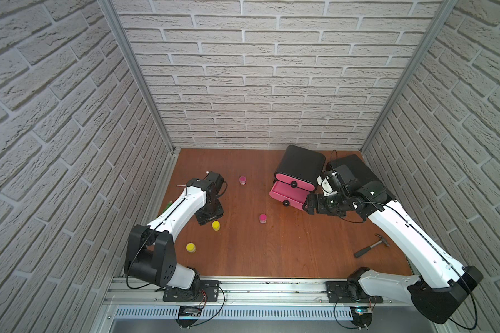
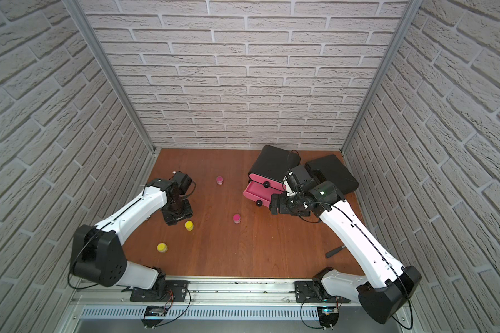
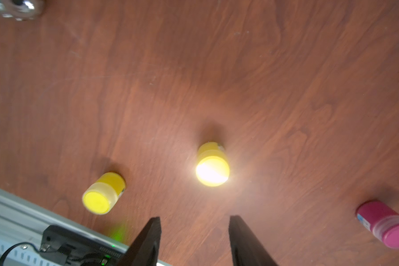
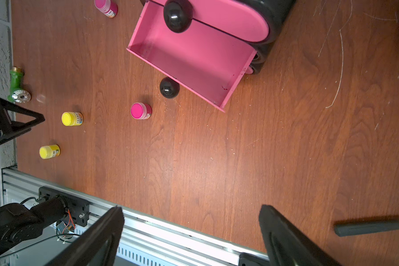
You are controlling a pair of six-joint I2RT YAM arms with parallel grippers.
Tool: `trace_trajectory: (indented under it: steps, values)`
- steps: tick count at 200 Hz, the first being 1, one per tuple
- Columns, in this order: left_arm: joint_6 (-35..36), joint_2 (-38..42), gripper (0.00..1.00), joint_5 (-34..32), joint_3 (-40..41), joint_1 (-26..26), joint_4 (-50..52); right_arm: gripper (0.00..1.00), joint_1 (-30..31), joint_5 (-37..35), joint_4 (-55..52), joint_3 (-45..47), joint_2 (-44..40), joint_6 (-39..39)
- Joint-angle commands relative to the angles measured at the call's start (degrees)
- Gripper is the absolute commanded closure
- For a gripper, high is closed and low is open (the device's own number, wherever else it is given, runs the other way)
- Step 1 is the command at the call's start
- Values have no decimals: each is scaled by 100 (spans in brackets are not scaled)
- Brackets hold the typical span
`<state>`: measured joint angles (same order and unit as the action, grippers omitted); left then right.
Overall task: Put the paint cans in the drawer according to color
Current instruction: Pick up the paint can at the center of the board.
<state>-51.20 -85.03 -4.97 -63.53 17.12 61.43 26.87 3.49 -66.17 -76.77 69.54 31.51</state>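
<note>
Left end effector point(image 3: 195, 218) parted, empty, lined up on the yellow can point(image 3: 212, 165) nearer the drawer point(image 4: 194, 59), still well apart from it. Drawer pulled out, bare. Right end effector point(image 4: 191, 208) released beside the drawer. Risk: an off-centre pinch topples the tiny can and it rolls.

I count four paint cans: two yellow, the near yellow can point(image 1: 190, 247) and the far yellow can point(image 1: 216, 225); two pink, the near pink can point(image 1: 262, 218) and the far pink can point(image 1: 242, 180). One drawer cabinet point(image 1: 300, 164). One hammer point(image 1: 371, 248), near right. One green tool point(image 4: 16, 81), left edge. One black case point(image 1: 358, 170), right of the cabinet.
</note>
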Motion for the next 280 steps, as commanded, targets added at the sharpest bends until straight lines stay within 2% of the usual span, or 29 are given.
trace_trajectory:
  steps: [1,63,108,184,229,280]
  values:
    - [224,-208,48,249,68,-77,-377,3,112,-137,159,91,-112,64]
    - [392,-700,40,356,243,-208,-591,3,178,-274,202,80,-190,128]
    - [417,-978,42,488,319,-201,-839,3,185,-311,162,42,-211,75]
    - [349,-1103,52,338,429,-201,-957,3,191,-410,-1,11,-300,9]
    - [370,-1061,68,275,277,-192,-852,3,187,-445,8,4,-397,31]
    - [517,-836,71,29,-60,-63,-253,2,187,-550,-44,29,-511,-3]
